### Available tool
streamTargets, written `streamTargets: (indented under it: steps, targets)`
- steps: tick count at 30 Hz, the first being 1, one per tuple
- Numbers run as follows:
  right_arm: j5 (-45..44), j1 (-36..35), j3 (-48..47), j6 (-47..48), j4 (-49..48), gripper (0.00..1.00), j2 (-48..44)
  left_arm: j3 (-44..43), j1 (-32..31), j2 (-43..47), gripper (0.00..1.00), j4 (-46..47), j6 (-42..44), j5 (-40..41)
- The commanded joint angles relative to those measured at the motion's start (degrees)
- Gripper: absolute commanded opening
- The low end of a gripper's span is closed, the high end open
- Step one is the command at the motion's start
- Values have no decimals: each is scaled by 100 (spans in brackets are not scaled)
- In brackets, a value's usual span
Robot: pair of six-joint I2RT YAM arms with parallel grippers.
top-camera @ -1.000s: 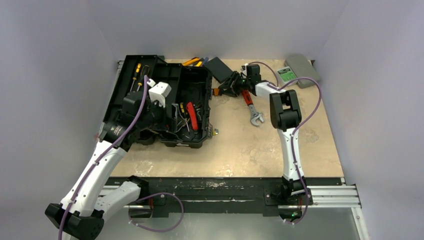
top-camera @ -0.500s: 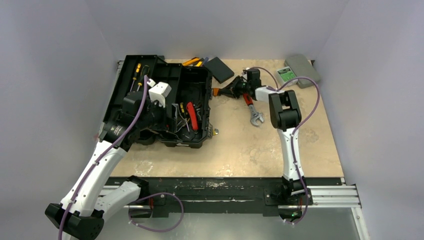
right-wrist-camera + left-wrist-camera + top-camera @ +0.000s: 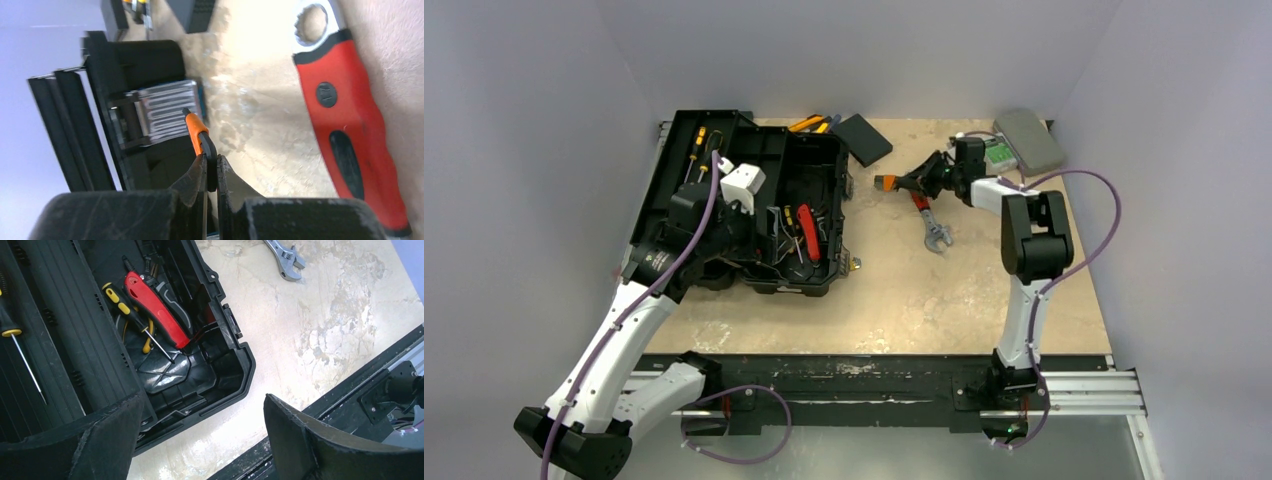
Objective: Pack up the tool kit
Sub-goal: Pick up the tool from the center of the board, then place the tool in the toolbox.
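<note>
We log bare tabletop (image 3: 894,300) right of the toolbox (image 3: 809,170), near half passable. Farther off the wrench (image 3: 931,225) obstructs; black box (image 3: 862,138) and grey case (image 3: 1029,135) crowd the far edge.

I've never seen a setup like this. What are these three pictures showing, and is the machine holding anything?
A left arm and a right arm are bolted to a table, each ending in a two-finger gripper. The wide picture looks down from above; the other two come from cameras on the wrists. The left gripper hangs open above an open black toolbox, which holds a red-handled tool and a yellow-and-black screwdriver. The right gripper is shut on a slim black tool with an orange tip. On the table lie a red-handled wrench, a flat black box and a grey case.
</note>
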State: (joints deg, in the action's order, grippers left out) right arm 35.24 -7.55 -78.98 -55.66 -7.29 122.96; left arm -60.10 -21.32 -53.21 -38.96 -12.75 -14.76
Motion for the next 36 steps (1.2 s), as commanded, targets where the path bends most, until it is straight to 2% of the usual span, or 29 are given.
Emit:
streamTargets:
  steps: [1,9,16,24,27,31,36]
  targets:
    - [-356,13,153,731,89,0,-1041,-116,32,123,87,11,97,136]
    - [-676,-289,160,1401,793,0,-2036,-142,33,164,87,-31,108,541]
    - [-595,-1251,-462,1898,1416,0,-2089,-98,49,415,87,29,-23,1587]
    - [-418,-2242,-1785,2670,2176,0,-1577,185,58,1089,89,315,-139,2730]
    - [-203,-2572,-2297,2965,2259,0,-1291,237,79,1225,89,361,-139,2931]
    - [62,-2867,-3078,3329,2575,0,-745,206,123,1194,89,300,-120,3036]
    - [337,-3095,-3788,3724,2939,0,-264,104,164,1114,89,147,98,2437]
